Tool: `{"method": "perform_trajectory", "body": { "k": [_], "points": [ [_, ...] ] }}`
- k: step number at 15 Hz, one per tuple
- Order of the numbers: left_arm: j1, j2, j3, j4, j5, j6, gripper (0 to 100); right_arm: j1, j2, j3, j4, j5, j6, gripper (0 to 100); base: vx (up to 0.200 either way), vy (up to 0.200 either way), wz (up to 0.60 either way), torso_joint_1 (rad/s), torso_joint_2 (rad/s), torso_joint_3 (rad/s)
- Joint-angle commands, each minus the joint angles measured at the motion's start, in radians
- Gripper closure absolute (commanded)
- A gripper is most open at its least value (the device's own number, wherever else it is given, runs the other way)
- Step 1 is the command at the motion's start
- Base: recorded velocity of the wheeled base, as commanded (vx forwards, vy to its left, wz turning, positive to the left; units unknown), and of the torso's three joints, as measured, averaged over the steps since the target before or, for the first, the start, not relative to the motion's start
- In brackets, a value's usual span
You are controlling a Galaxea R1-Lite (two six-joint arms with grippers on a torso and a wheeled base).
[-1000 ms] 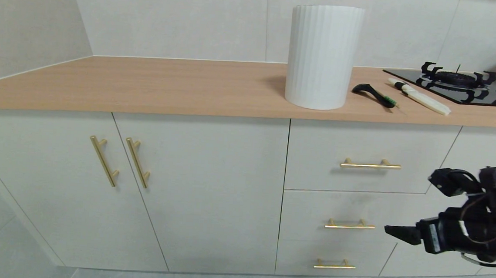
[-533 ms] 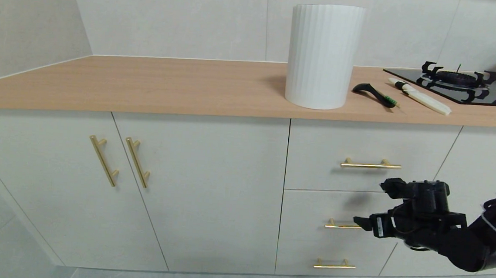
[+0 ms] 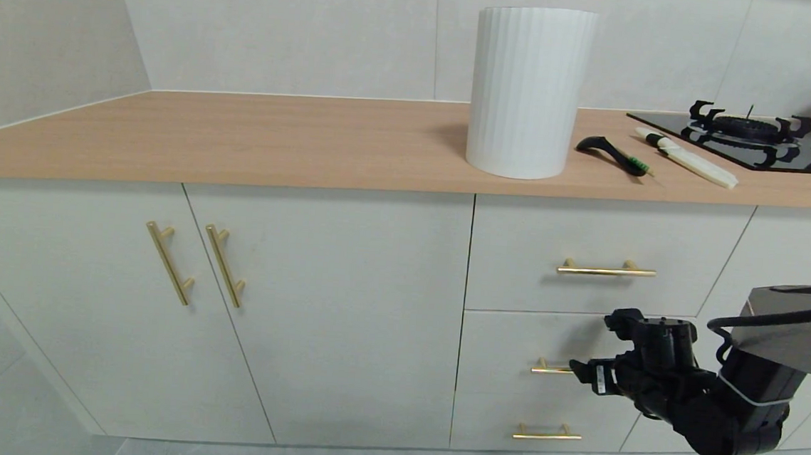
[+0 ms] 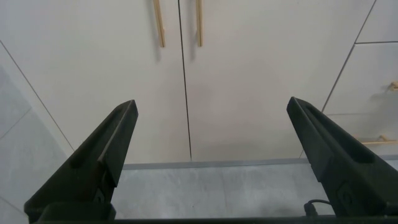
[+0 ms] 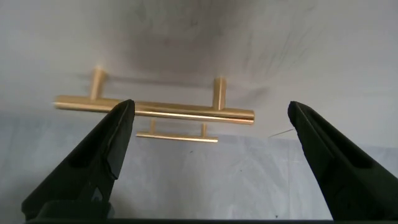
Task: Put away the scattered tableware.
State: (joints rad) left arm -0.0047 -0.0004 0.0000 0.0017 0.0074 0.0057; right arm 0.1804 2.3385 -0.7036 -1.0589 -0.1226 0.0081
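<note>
Tableware lies on the worktop (image 3: 276,140), well above the right end effector (image 3: 581,372) and well apart from it: a dark-handled utensil (image 3: 610,154) and a long white utensil (image 3: 684,166), side by side and near each other; both sit between a tall white ribbed container (image 3: 525,93) and the black hob (image 3: 747,137). The right end effector hangs low in front of the drawer stack, level with the middle drawer; its fingers stand wide apart, gripping nothing. In the right wrist view (image 5: 210,106) the brass handle of the middle drawer (image 5: 155,109) runs across the gap between the fingers, just ahead of the tips; whether any finger touches it cannot be told; the bottom drawer's handle (image 5: 177,137) shows beyond it. In the head view the top drawer's handle (image 3: 606,270) is above the right end effector and clear of it. The left end effector (image 4: 211,104) is spread wide too, holding nothing; ahead of it are the two cabinet doors (image 4: 249,81) with their upright brass handles (image 4: 199,22), and grey floor (image 4: 205,193) below.
</note>
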Motion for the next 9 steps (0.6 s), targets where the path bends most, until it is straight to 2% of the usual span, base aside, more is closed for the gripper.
{"method": "perform_trajectory", "body": {
  "k": [1, 9],
  "points": [
    [0.0, 0.0, 0.0, 0.0, 0.0, 0.0, 0, 0.001, 0.041, -0.022, 0.0, -0.003, 0.0, 0, 0.0, 0.0, 0.0, 0.0, 0.0, 0.0],
    [0.0, 0.0, 0.0, 0.0, 0.0, -0.001, 0, 0.001, 0.107, -0.091, 0.0, -0.042, 0.0, 0, 0.0, 0.0, 0.0, 0.0, 0.0, 0.0]
  ]
}}
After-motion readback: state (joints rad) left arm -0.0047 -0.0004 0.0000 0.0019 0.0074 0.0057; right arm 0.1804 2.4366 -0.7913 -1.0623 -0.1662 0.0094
